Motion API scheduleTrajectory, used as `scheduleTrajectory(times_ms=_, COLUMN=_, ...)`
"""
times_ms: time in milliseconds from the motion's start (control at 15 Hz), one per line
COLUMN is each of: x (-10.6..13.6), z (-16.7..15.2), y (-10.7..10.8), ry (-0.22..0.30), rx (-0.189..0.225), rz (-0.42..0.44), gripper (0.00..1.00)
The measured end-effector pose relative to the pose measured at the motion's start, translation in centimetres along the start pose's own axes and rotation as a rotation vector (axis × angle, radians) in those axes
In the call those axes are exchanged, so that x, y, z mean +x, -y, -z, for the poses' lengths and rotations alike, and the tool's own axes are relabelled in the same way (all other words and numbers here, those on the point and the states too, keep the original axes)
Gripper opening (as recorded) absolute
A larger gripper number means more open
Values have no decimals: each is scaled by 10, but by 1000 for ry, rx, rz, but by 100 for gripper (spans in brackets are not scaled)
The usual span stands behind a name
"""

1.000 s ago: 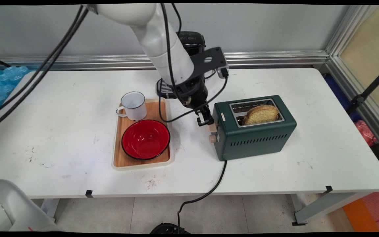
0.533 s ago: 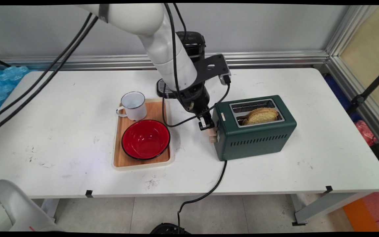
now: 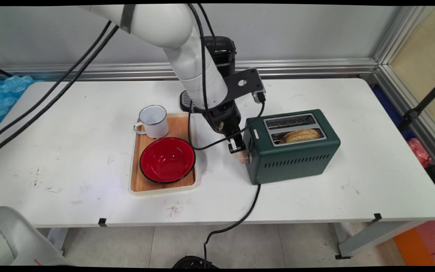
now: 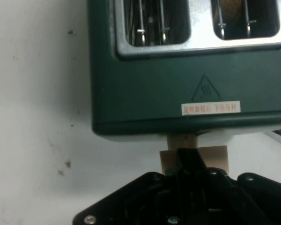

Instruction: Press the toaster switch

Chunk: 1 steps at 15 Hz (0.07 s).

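Fingers (image 3: 238,147) closed together, pressing down on the toaster (image 3: 293,145) lever (image 3: 243,157), now lower than before, with the bread (image 3: 301,135) sunk deeper into its slot.

We note a hot-surface warning triangle (image 4: 206,88) on the green toaster (image 4: 178,101); beneath it sits a white label (image 4: 210,108) with red characters we cannot read.

The white arm (image 3: 193,64) reaches in from the upper left and bends steeply down, black cables (image 3: 51,94) hanging off it. Its black wrist carries a flat bracket (image 3: 246,81) sticking out to the side. The gripper (image 3: 237,145) points down and a little right, its fingers (image 4: 189,159) drawn together, tips low near the table.
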Motion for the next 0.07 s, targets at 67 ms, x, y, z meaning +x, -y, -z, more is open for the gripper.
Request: scheduleTrajectory(times_ms=67, x=-1, z=-1, y=0, ry=2, rx=0, rz=1, gripper=0)
